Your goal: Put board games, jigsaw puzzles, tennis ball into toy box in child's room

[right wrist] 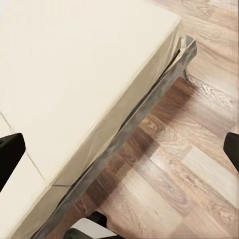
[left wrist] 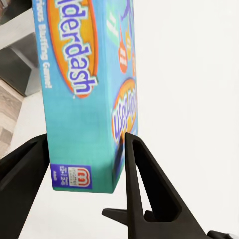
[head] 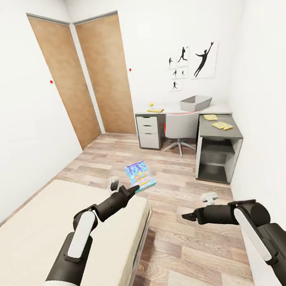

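Observation:
My left gripper (head: 133, 189) is shut on the edge of a blue board game (head: 140, 176), which hangs above the floor just past the bed (head: 38, 239). In the left wrist view the blue box (left wrist: 89, 94) sits between both black fingers (left wrist: 144, 169). My right gripper (head: 186, 217) is open and holds nothing, high over the floor beside the bed. On the far table (head: 174, 110) are the grey toy box (head: 195, 103), the tennis ball (head: 152, 105) and a yellow board game (head: 155, 110). Two jigsaw puzzles (head: 211, 117) (head: 222, 125) lie on its dark section.
A grey swivel chair (head: 179, 128) is tucked under the table between the white drawers (head: 149, 131) and the open shelf unit (head: 217, 155). Two wooden doors (head: 106, 75) stand at the back left. Wood-plank floor (head: 195, 254) runs from the bed to the table.

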Motion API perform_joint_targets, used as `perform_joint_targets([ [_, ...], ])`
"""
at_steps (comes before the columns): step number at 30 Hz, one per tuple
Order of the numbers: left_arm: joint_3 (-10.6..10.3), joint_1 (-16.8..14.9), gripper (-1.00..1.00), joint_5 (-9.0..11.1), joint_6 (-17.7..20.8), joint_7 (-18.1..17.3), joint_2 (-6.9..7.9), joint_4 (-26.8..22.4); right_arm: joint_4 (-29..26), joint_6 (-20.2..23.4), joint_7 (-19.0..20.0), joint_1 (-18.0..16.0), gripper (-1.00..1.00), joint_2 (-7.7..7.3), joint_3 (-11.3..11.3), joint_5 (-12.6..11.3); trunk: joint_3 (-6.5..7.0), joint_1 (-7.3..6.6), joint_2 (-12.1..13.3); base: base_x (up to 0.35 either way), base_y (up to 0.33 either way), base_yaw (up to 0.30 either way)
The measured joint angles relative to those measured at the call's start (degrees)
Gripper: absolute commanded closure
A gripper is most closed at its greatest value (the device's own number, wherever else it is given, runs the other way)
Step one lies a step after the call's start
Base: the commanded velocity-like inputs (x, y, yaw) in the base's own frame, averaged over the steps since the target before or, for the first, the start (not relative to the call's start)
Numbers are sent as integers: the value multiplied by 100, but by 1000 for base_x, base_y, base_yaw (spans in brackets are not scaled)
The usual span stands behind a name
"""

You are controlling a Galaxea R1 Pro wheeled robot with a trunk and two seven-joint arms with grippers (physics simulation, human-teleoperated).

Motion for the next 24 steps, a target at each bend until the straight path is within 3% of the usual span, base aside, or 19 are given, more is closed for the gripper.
perform_joint_targets([
  [24, 7, 0, 100, -15, 9, 2, 8, 14, 24, 0, -1, 1, -100, 8, 39, 0, 0, 0, 0, 0, 0, -281],
])
